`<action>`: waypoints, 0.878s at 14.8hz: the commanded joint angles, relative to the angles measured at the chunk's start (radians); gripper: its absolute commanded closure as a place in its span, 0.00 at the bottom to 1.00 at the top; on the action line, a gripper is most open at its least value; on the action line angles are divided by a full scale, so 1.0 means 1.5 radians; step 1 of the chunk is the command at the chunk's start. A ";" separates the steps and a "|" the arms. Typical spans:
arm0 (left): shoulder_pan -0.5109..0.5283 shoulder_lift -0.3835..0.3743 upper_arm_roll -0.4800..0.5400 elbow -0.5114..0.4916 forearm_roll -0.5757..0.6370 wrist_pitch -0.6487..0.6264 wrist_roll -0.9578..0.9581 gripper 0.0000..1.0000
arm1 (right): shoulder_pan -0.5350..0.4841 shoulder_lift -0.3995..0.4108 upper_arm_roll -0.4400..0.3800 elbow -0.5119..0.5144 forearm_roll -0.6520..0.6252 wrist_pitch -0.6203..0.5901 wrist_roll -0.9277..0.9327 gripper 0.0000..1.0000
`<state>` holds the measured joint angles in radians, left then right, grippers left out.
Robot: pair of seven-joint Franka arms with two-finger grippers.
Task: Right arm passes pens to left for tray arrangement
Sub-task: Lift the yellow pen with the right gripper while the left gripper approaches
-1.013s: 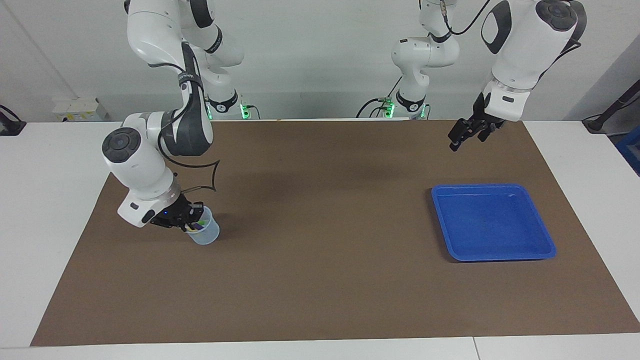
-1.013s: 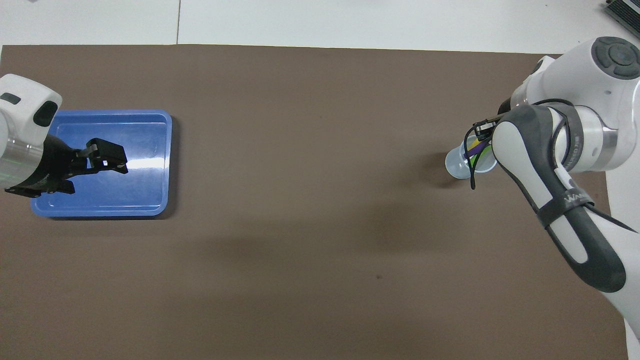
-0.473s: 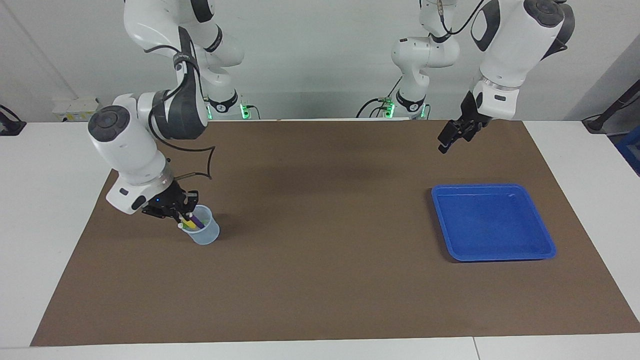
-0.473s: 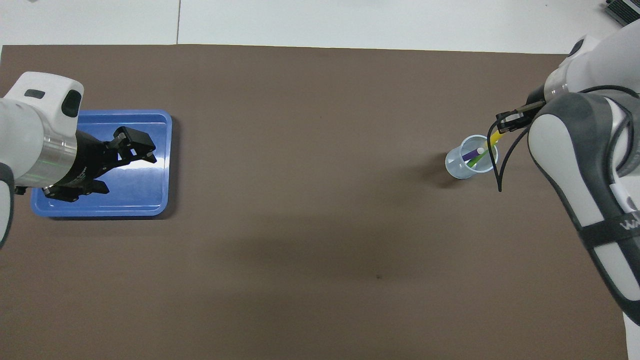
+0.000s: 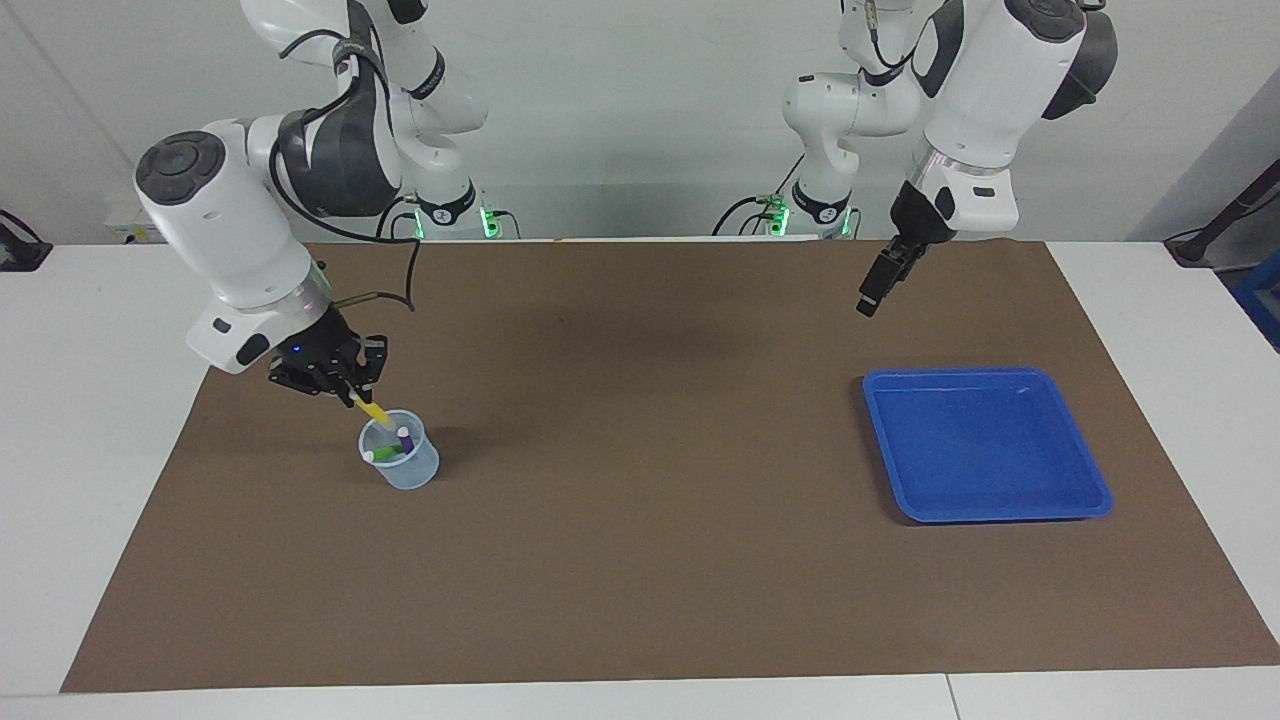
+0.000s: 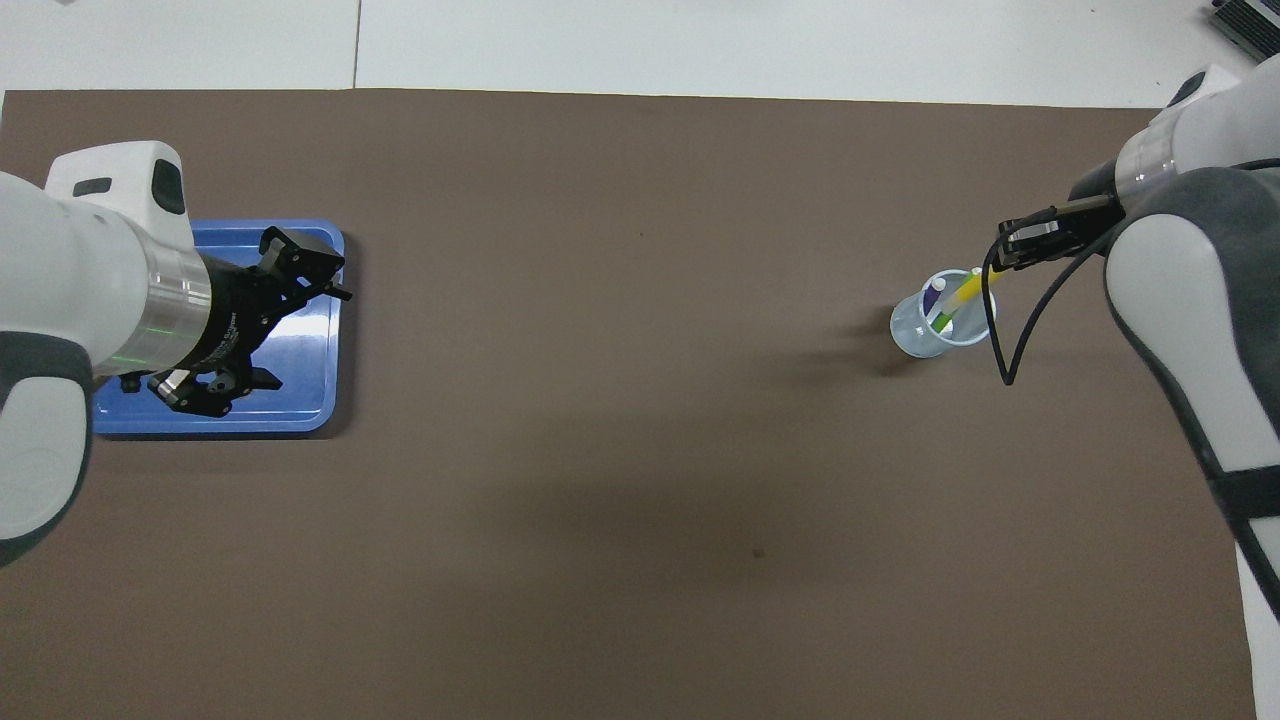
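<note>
- Facing view: the right gripper (image 5: 350, 385) hangs over the translucent cup (image 5: 401, 462), fingers clamped on the yellow pen (image 5: 371, 408), which slants down with its lower end still inside the cup's mouth.
- The purple pen (image 5: 402, 436) and green pen (image 5: 384, 454) stand in the cup, pale ends up.
- A second ago that gripper sat down at the cup's rim; it has since risen, drawing the yellow pen up.
- The left gripper (image 5: 876, 288) is raised over the brown mat (image 5: 640, 520) on the desk (image 5: 100, 330); it has swung toward the middle. Its fingers are apart.
- The blue tray (image 5: 986, 443) lies toward the left arm's end.
</note>
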<state>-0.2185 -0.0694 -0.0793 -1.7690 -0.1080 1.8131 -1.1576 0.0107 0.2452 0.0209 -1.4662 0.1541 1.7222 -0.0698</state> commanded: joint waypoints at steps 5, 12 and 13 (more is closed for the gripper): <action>-0.055 -0.019 0.009 -0.044 -0.114 0.087 -0.273 0.00 | 0.034 -0.003 0.006 0.024 0.177 -0.001 0.249 1.00; -0.158 -0.008 0.005 -0.115 -0.191 0.371 -0.582 0.00 | 0.143 0.005 0.006 -0.035 0.276 0.126 0.513 1.00; -0.169 -0.007 0.005 -0.128 -0.198 0.402 -0.620 0.00 | 0.154 0.005 0.006 -0.046 0.283 0.144 0.536 1.00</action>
<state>-0.4287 -0.0669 -0.0851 -1.8991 -0.3692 2.3106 -1.9803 0.2167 0.2625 0.0297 -1.4888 0.5382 1.8832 0.6684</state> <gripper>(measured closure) 0.000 0.828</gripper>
